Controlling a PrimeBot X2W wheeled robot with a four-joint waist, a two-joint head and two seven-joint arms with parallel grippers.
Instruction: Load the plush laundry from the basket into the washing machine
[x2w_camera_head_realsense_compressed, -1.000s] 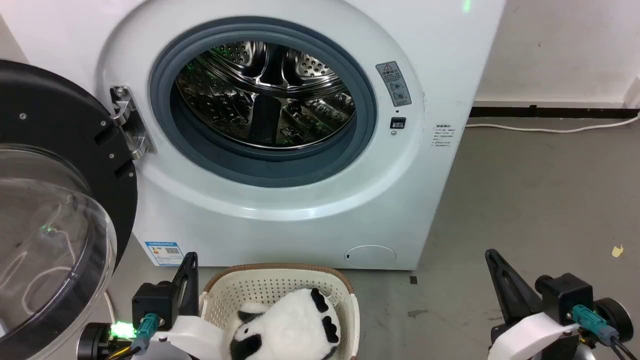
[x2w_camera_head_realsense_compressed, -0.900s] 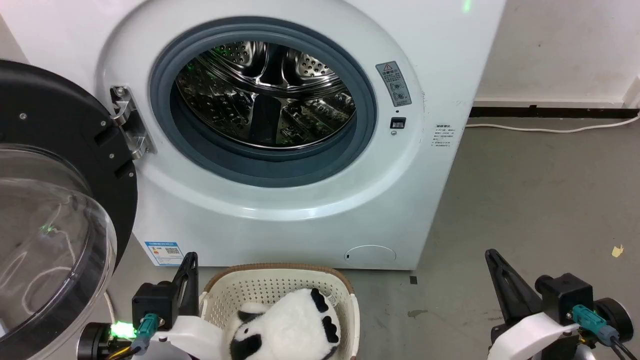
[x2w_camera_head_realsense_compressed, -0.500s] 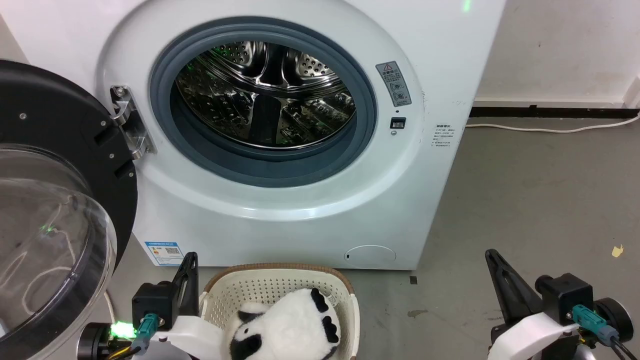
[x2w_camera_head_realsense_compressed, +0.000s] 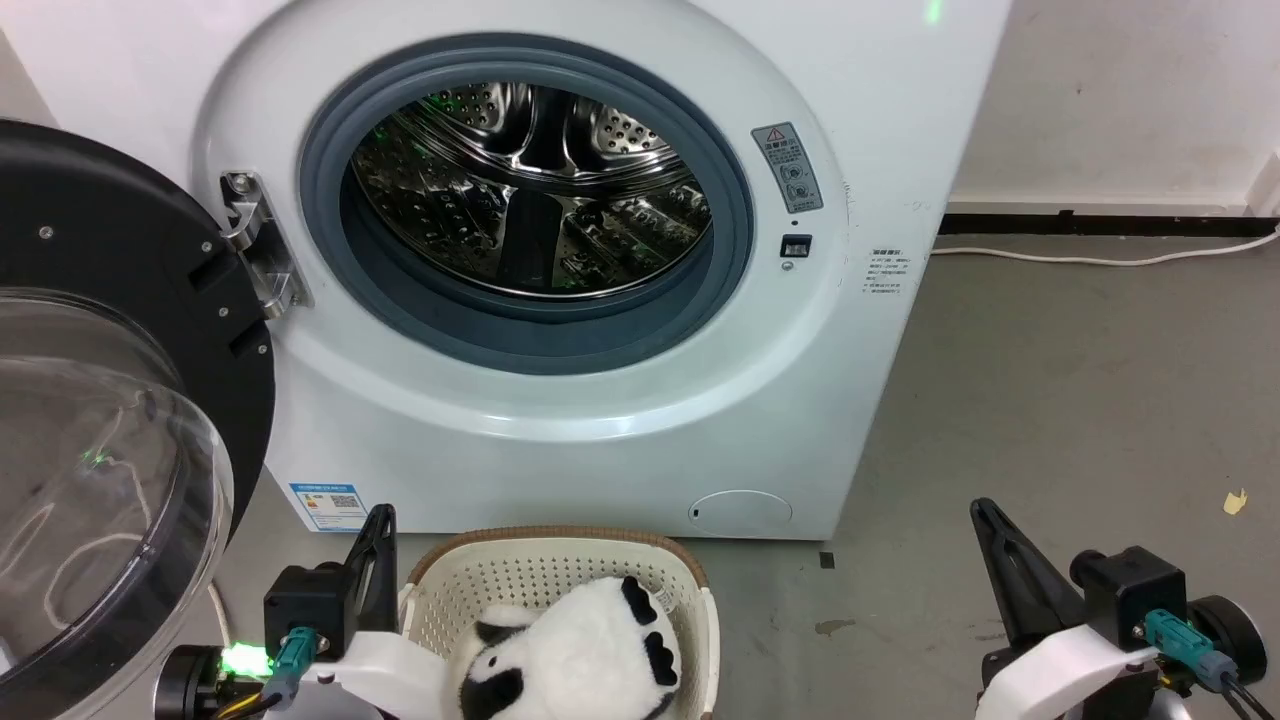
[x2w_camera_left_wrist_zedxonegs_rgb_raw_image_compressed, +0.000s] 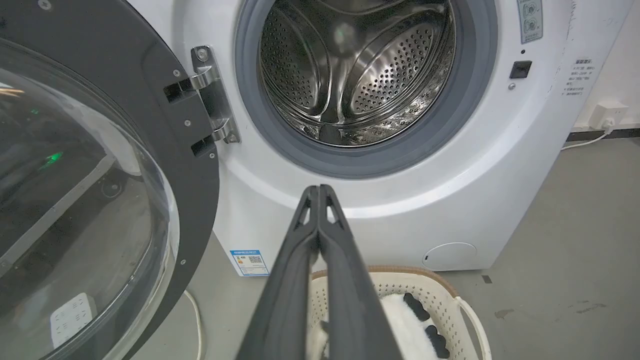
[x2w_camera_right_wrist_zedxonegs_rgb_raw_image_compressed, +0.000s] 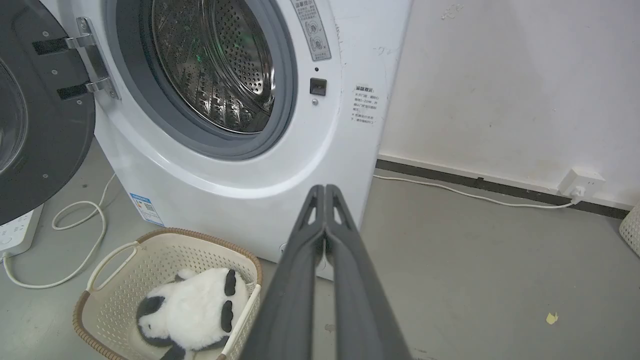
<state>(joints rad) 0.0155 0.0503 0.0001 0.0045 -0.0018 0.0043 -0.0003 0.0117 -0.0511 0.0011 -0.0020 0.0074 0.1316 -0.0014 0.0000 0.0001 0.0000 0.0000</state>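
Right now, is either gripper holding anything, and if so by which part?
Nothing is held. The left gripper and the right gripper both have their jaws shut on nothing; the plush laundry lies loose in the basket.

Even, diffuse indoor light; shadows faint. The steel drum (x2w_camera_head_realsense_compressed: 530, 190) at upper centre shows bright glints and green flecks; the clear door (x2w_camera_head_realsense_compressed: 100, 480) at lower left carries pale reflections. Focus sharp in all views; wrist views bend straight lines near their edges.
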